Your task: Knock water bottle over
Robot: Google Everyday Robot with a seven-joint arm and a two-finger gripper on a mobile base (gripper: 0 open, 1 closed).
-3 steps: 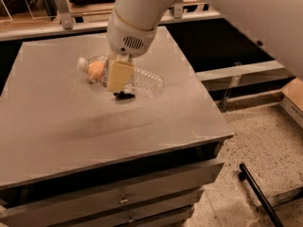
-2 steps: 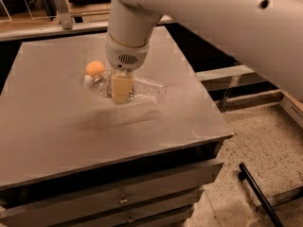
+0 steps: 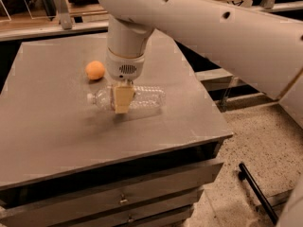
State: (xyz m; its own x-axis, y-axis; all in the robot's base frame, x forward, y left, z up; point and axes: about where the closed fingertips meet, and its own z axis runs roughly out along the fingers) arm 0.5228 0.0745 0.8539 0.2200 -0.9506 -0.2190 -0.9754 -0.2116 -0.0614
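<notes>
One water bottle (image 3: pixel 147 97) lies on its side on the grey table (image 3: pixel 57 126), crossing just behind the single gripper (image 3: pixel 122 100), cap end left of it; the gripper's state cannot be told; one orange ball (image 3: pixel 95 70) sits near the gripper, back-left.

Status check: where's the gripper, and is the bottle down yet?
Gripper low, over the bottle. Bottle flat on its side, cap camera-left. Ball apart behind it, not in the way.
</notes>
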